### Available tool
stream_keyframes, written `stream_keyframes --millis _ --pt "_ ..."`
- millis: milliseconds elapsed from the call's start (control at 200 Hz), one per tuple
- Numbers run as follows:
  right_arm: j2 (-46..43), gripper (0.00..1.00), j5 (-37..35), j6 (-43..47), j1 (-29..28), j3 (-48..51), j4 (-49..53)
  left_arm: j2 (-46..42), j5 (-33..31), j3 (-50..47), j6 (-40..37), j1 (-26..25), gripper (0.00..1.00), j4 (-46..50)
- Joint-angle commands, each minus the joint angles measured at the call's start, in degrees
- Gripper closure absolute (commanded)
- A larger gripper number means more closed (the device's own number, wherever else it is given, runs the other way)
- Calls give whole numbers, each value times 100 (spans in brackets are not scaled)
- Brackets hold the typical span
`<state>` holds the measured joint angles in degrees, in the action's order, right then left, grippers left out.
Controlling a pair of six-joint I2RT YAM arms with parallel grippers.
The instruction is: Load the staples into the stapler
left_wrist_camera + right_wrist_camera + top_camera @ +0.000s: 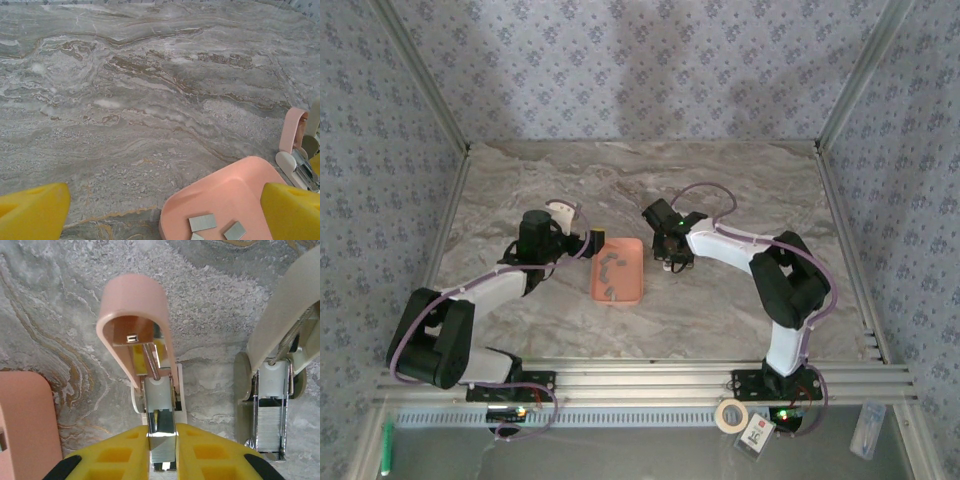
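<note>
Currently: left hand (592,241), spread wide, at 10 o'clock of tray (630,290); staples (202,222) loose inside; right hand (162,450) clamped on opened pink stapler (132,305), 2 o'clock.

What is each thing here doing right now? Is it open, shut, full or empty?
pink plastic stapler: lid swung open.
right tool: shut on the pink plastic stapler.
left tool: wide open, empty.
salmon-orange rectangular tray: holding loose staples.
dark grey metal staple strips: lying loose in the tray.
beige plastic stapler: lid open, seemingly loaded.
</note>
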<state>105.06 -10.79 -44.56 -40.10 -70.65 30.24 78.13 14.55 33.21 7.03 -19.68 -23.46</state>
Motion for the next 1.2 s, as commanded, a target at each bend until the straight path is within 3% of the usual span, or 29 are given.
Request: stream_keyframes --millis 0,440,715,1050,1194 --pt "136 81 -125 87 -29 -122 232 45 -14 115 -102 -44 3 -124" --pt "239 81 -128 158 -90 -148 364 85 -26 133 -131 -62 2 -137" --pt "123 73 -116 176 -147 -309 395 35 -17 148 -137 -71 2 -100" --pt "-802 66 -389 152 -231 -211 538 -263 201 386 -157 -128 3 574" --pt "-1439 66 -318 -107 -205 355 -40 -235 254 742 -113 -177 6 1116"
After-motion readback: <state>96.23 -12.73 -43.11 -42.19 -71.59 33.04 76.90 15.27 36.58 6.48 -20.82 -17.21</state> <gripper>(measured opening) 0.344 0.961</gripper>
